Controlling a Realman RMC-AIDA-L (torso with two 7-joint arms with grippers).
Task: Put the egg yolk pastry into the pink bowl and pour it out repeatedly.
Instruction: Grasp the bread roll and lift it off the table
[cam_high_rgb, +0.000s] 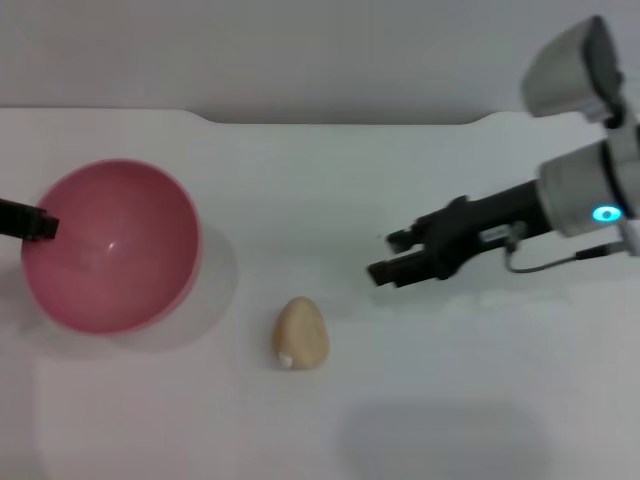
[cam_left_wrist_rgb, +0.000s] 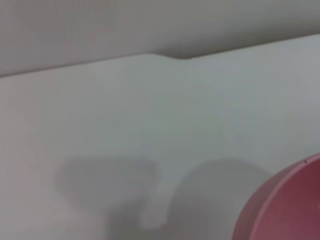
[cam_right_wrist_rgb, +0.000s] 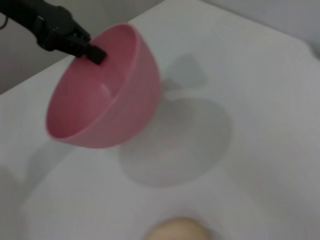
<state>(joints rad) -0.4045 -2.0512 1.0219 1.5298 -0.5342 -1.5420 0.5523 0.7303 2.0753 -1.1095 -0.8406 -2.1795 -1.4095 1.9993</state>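
Observation:
The pink bowl hangs tilted above the table at the left, empty inside. My left gripper is shut on its rim; the right wrist view shows this grip and the bowl with its shadow below. A part of the bowl's rim shows in the left wrist view. The egg yolk pastry lies on the table in the middle, to the right of the bowl; its top shows in the right wrist view. My right gripper is open and empty, up and to the right of the pastry.
The white table ends at a back edge with a grey wall behind it. Nothing else lies on it.

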